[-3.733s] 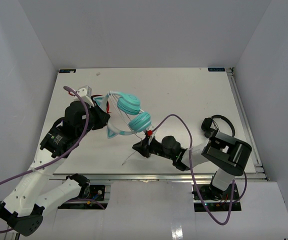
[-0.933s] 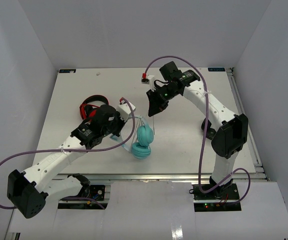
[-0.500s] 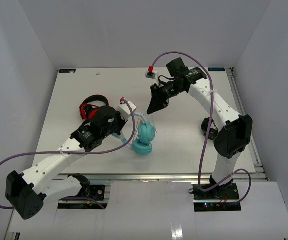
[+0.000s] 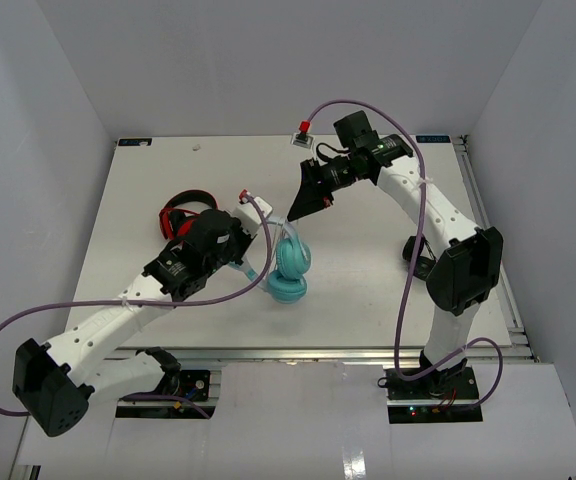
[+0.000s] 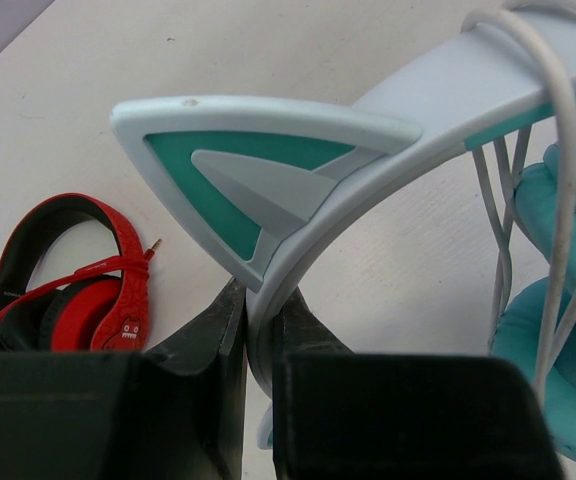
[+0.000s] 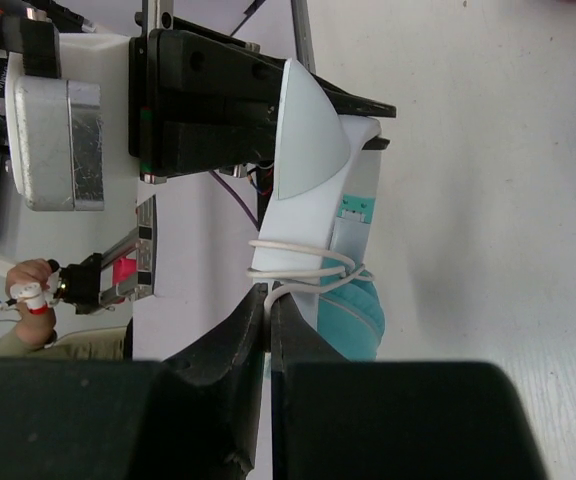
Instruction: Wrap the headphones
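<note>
The teal headphones [image 4: 290,272] hang upright at mid-table, cups down. My left gripper [image 4: 255,252] is shut on their pale band [image 5: 438,110], just below a cat ear [image 5: 258,160]; its own view shows the jaws [image 5: 263,320] pinching the band. The thin white cord [image 6: 298,262] loops around the band [image 6: 308,180] above a teal cup [image 6: 353,310]. My right gripper [image 6: 269,305] is shut on the cord right beside those loops. From above it [image 4: 291,214] sits just behind the headphones.
Red-and-black headphones [image 4: 181,212] lie on the table to the left of my left wrist and show in the left wrist view [image 5: 68,290]. Black headphones [image 4: 415,250] lie at the right, partly hidden by my right arm.
My right gripper has moved up and back and shut on the cord. The headphones and my left gripper have edged slightly right. My left grip is unchanged.
</note>
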